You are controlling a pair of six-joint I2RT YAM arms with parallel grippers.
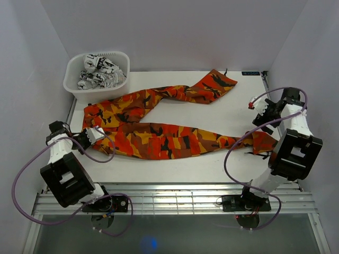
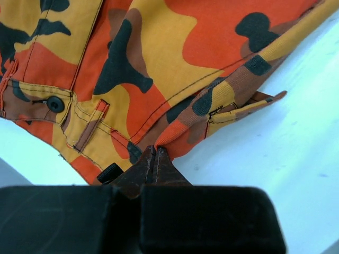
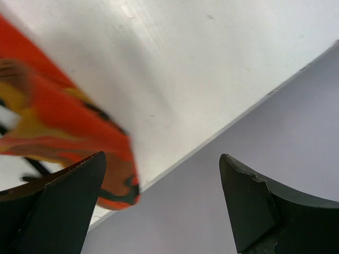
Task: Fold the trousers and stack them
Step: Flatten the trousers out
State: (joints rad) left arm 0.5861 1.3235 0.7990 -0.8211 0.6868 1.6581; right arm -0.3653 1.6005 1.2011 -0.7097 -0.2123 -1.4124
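Observation:
Orange camouflage trousers (image 1: 159, 132) lie spread on the white table (image 1: 212, 164), waist at the left, one leg running to the back right, the other to the right edge. My left gripper (image 1: 97, 135) sits at the near corner of the waist. In the left wrist view it (image 2: 153, 151) is shut on a pinch of the trousers' fabric (image 2: 175, 47) near the waistband button (image 2: 55, 103). My right gripper (image 1: 260, 112) is raised at the table's right side, open and empty (image 3: 161, 159). A blurred leg end (image 3: 58, 121) shows below it.
A white basket (image 1: 71, 84) holding black-and-white patterned clothes (image 1: 100, 71) stands at the back left corner. Pale walls (image 3: 254, 106) close in the table on the left, back and right. A metal rail (image 1: 175, 198) runs along the near edge.

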